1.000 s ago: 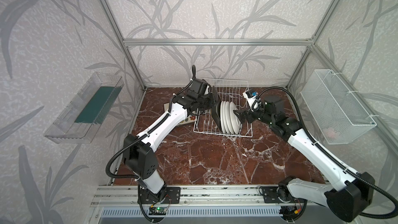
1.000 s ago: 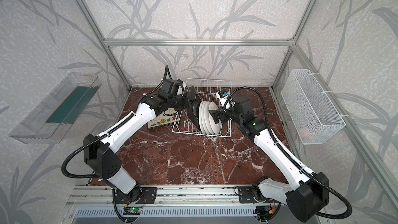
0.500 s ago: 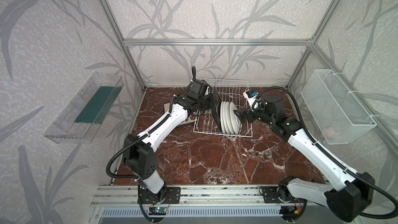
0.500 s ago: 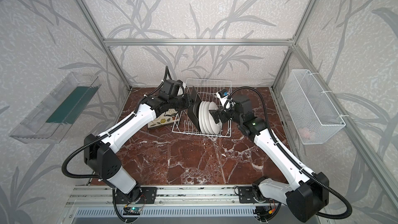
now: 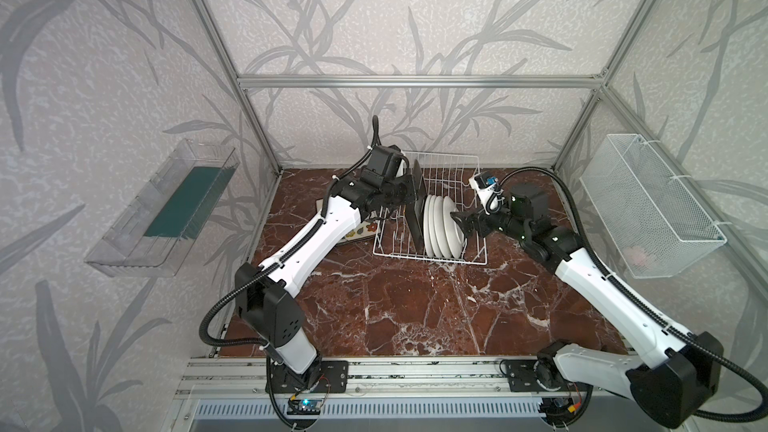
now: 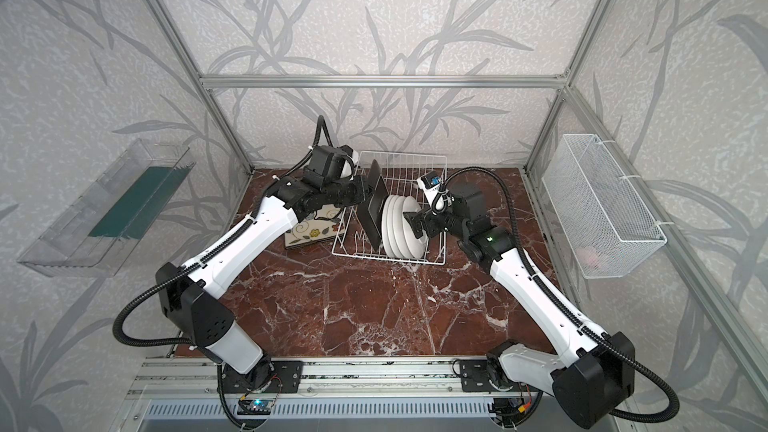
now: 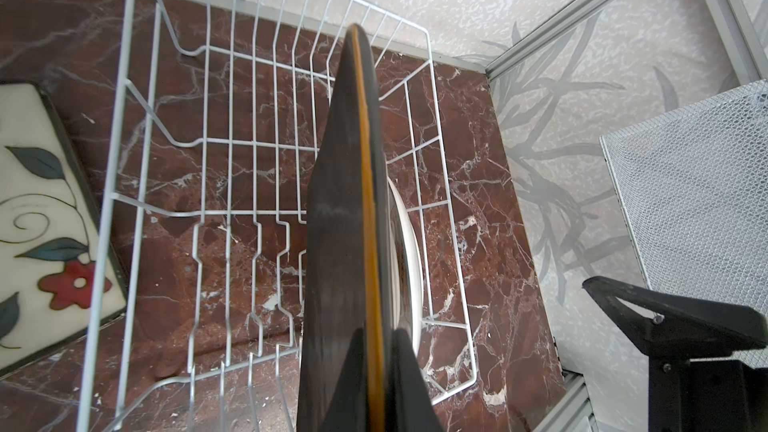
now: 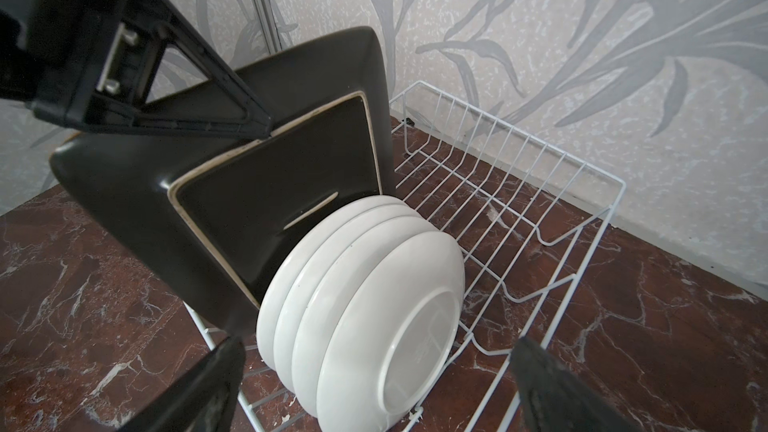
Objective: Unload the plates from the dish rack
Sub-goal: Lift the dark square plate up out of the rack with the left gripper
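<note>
Upright in the dish rack (image 5: 453, 176), the square plate (image 5: 414, 228) is being clamped tight by the left gripper (image 5: 410, 196), four round plates (image 5: 442, 226) crowding its black back. The right gripper (image 5: 462, 227) is being held wide open, empty, beside them; a flowered plate (image 6: 311, 230) is lying flat outside.

Over the last second, a slight lift of the black-backed square ceramic plate (image 5: 416, 214) out of the white wire dish rack (image 5: 441, 166), pinched edge-on in the black left gripper (image 5: 409, 198). With it, a small upward drift of that arm's wrist. Upper corner of the plate now marginally higher against the rack's far wires in both top views.
</note>
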`<state>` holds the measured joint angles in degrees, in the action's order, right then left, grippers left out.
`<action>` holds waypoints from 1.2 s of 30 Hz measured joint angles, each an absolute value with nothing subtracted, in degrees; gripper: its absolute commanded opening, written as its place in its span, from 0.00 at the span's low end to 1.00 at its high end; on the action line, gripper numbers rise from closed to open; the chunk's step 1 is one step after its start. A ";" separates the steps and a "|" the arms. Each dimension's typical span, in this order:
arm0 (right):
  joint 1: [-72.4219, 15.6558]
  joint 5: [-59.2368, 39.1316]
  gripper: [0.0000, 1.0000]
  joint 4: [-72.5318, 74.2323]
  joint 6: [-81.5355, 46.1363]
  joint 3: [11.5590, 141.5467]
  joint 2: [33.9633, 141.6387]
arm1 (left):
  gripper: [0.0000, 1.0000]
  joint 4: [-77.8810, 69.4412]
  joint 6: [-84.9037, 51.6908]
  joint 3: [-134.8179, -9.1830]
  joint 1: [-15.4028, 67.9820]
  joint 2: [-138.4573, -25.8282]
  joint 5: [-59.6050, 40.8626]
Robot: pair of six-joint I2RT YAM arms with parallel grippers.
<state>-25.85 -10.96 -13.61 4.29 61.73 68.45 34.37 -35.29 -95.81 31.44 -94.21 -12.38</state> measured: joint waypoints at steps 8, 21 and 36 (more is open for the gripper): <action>-25.85 -10.98 0.99 -13.61 4.25 61.73 68.45 | 0.00 35.75 -32.80 -96.68 30.96 -94.04 -10.61; -24.80 -12.10 0.99 -13.63 1.89 61.82 68.77 | 0.00 37.08 -28.08 -101.82 30.85 -94.04 -8.99; -11.70 -24.69 0.99 -14.33 -20.23 66.32 73.10 | 0.00 34.96 -9.43 -102.48 31.05 -92.92 -3.40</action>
